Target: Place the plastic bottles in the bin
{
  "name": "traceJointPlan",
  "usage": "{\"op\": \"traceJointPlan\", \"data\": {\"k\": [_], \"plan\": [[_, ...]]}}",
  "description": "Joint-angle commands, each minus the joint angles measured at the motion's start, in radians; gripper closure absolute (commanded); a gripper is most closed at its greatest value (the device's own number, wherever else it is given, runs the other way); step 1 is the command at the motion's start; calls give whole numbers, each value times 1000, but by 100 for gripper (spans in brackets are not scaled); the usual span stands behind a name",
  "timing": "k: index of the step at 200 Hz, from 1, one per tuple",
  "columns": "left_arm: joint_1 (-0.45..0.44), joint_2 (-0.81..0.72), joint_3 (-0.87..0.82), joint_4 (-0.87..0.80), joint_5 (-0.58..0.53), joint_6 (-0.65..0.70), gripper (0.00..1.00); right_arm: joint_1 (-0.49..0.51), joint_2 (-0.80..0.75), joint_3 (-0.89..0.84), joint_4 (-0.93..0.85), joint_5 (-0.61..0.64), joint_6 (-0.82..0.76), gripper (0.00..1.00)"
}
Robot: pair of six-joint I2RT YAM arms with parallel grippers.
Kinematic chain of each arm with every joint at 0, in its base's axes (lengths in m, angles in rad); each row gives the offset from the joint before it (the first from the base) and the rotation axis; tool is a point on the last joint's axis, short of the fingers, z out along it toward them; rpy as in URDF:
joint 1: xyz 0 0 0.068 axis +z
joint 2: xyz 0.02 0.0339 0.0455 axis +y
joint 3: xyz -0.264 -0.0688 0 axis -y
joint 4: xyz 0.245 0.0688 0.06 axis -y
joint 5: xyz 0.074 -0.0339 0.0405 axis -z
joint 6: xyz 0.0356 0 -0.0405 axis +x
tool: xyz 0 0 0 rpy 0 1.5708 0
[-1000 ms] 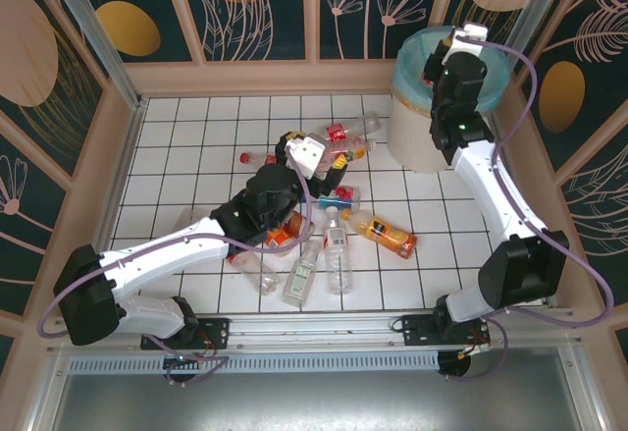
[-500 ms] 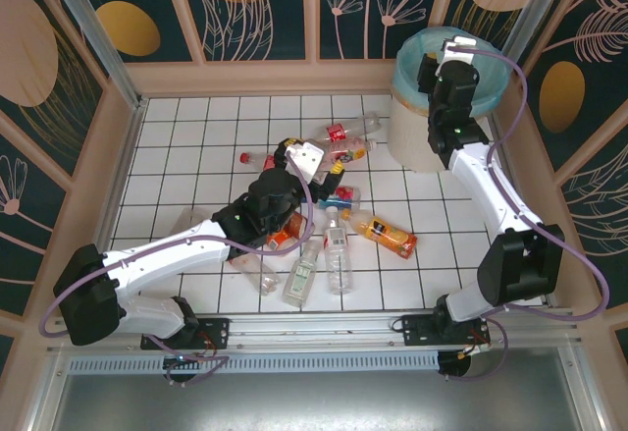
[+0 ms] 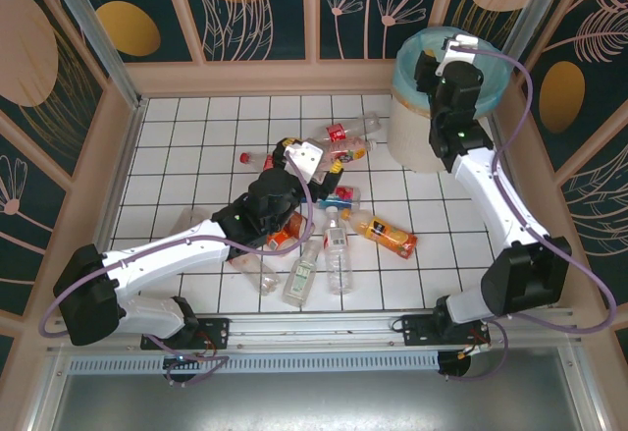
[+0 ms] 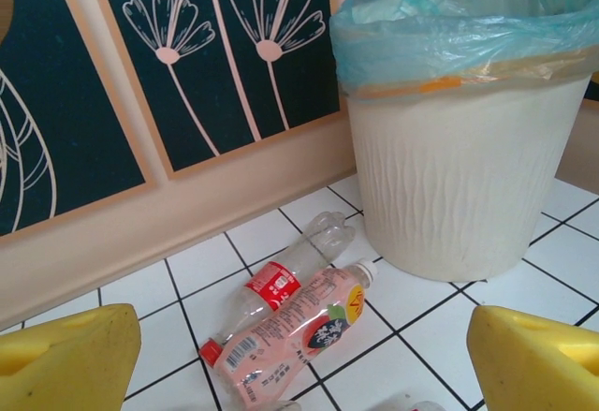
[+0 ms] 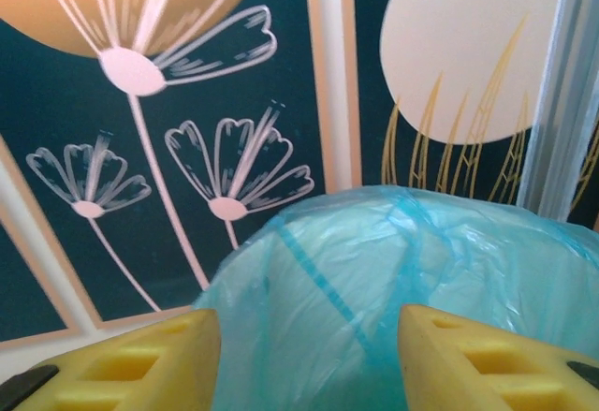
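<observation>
On the tiled surface (image 3: 196, 127), the pink bottle (image 4: 290, 336) (likely light, slick, crushable) should suit a mid-body grip; left tool (image 4: 299, 359) and right tool (image 5: 309, 355) gape empty.

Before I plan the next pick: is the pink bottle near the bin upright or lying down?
Lying down: the pink bottle rests on its side on the tiles, white cap toward the bin.
</observation>
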Motion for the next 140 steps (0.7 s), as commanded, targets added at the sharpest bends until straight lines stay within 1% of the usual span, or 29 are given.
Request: {"op": "traceJointPlan", "data": {"k": [1,18,24,37,54,63,83,94,105,112,120,140], "plan": [[-7,-34,21,-25,-45,13,9,67,-64,42,2,-6,-17,47],[-7,-37,28,-67,-73,17,9,128,-81,44,3,-4,-49,47],[-6,-38,63,-82,-85,18,8,150,-84,46,1,-9,-58,47],[0,-42,85,-121,-107,10,7,191,-79,61,-17,-56,-75,47],[29,-48,113,-190,-110,-50,6,233,-42,112,-85,-123,-74,47],[59,-56,114,-218,-87,-105,6,250,-9,157,-140,-159,-60,47],[133,-89,99,-295,-31,-268,6,283,85,269,-262,-242,-34,45],[156,-122,77,-330,-35,-347,6,291,146,331,-316,-284,-31,44],[178,-159,53,-365,-44,-419,6,330,212,391,-364,-310,-22,44],[196,-184,41,-389,-37,-456,5,346,258,439,-400,-312,-19,43],[220,-215,8,-409,-21,-482,5,363,318,499,-449,-351,-19,41],[293,-276,-44,-465,29,-551,6,409,481,662,-570,-384,-18,40]]}}
